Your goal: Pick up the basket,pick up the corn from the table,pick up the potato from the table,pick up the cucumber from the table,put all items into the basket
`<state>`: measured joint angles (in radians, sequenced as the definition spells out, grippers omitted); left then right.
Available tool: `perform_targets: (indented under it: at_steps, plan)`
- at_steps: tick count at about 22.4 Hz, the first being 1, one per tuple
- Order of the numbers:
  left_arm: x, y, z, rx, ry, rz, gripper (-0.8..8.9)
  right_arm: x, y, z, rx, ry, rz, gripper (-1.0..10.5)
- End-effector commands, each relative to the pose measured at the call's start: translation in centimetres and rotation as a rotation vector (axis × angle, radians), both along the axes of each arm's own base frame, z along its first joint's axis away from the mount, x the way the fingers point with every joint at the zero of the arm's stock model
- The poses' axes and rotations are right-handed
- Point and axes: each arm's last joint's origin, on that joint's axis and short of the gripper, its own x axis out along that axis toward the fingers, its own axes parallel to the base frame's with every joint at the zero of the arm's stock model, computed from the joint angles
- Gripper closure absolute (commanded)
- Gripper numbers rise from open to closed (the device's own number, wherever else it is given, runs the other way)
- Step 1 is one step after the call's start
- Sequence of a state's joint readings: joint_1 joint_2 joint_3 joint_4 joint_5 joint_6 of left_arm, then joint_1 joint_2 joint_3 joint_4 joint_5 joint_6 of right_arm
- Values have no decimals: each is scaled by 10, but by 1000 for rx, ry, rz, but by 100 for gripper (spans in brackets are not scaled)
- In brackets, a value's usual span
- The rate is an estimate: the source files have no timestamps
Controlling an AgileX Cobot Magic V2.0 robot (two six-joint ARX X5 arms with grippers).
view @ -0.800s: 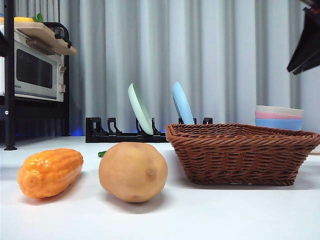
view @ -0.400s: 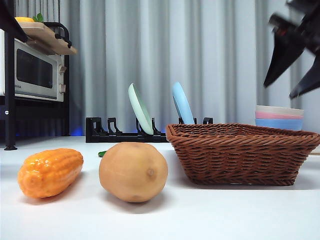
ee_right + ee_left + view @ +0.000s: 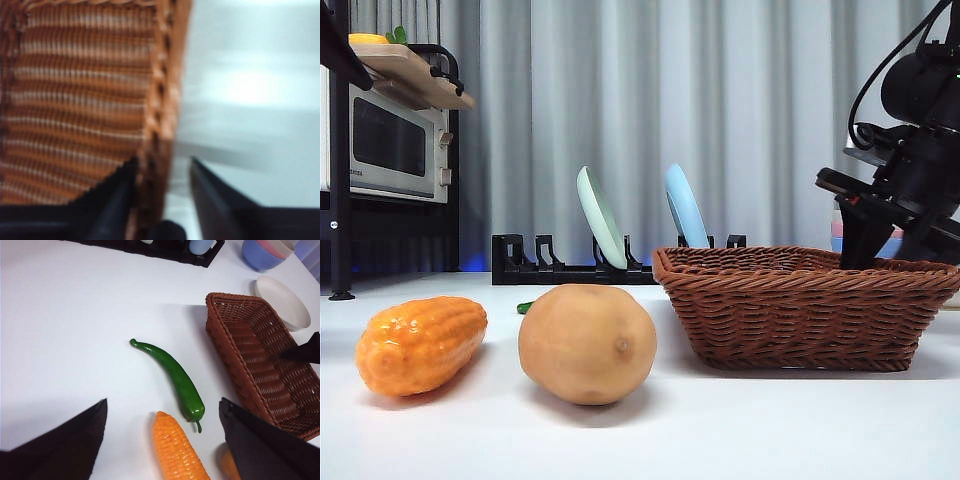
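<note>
The right gripper is straddling the basket's far right rim, jaws parted narrowly, one inside. The left gripper is hanging wide open above the corn, cucumber and potato, left of the basket; stacked bowls are sitting behind.

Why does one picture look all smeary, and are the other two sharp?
The right wrist view is smeared: the basket weave and the right gripper, its jaws astride the rim, look soft, and the white table glares. The front view is sharp, with soft shadows under the corn and potato. The left wrist view is sharp too, showing the cucumber clearly.
</note>
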<state>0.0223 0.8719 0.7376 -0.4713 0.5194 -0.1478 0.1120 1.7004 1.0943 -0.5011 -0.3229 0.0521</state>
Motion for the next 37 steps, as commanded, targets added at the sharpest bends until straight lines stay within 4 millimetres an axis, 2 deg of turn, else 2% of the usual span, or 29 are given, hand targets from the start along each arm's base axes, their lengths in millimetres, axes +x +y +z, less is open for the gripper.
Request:
perform_targets:
  at_steps: [1,4,7,9,13,16,20,22,26,27,28,30,32,34,35,37]
  plan:
    - [2,-2,0,2,-3,-16,441,0,0,3,-4,-11,-3,963]
    - [10,-10,-5,-16,32,-47,440,-5,-1,20,12,-54,-26,963]
    - [29,-28,-7,-21,99,-111,440,-17,-2,47,28,-130,-36,963]
    - [46,-46,-4,28,130,-129,440,-27,-3,65,36,-179,-40,963]
    - [83,-93,-5,172,219,-156,440,-50,-6,96,45,-260,-41,963]
    - [108,-127,-24,251,315,-180,440,-63,-8,112,52,-320,-41,963]
    - [128,-159,-65,310,426,-198,441,-73,-9,124,57,-364,-42,963]
    - [132,-165,-85,368,462,-177,441,-74,-9,124,55,-366,-44,963]
    - [139,-168,-108,396,492,-173,442,-74,-9,124,55,-365,-44,963]
    - [140,-169,-110,399,490,-176,482,-74,-9,124,55,-365,-44,963]
    - [141,-170,-111,402,487,-186,587,-74,-9,124,55,-365,-44,963]
    - [139,-173,-111,432,460,-237,827,-74,-9,124,55,-365,-44,963]
    - [139,-176,-110,443,433,-260,822,-74,-9,124,55,-365,-44,963]
    - [142,-176,-97,439,398,-246,822,-73,-9,125,56,-370,-44,963]
    - [143,-175,-84,444,357,-221,822,-72,-9,125,57,-377,-44,963]
    - [140,-170,-45,438,241,-176,822,-70,-8,125,69,-388,-56,963]
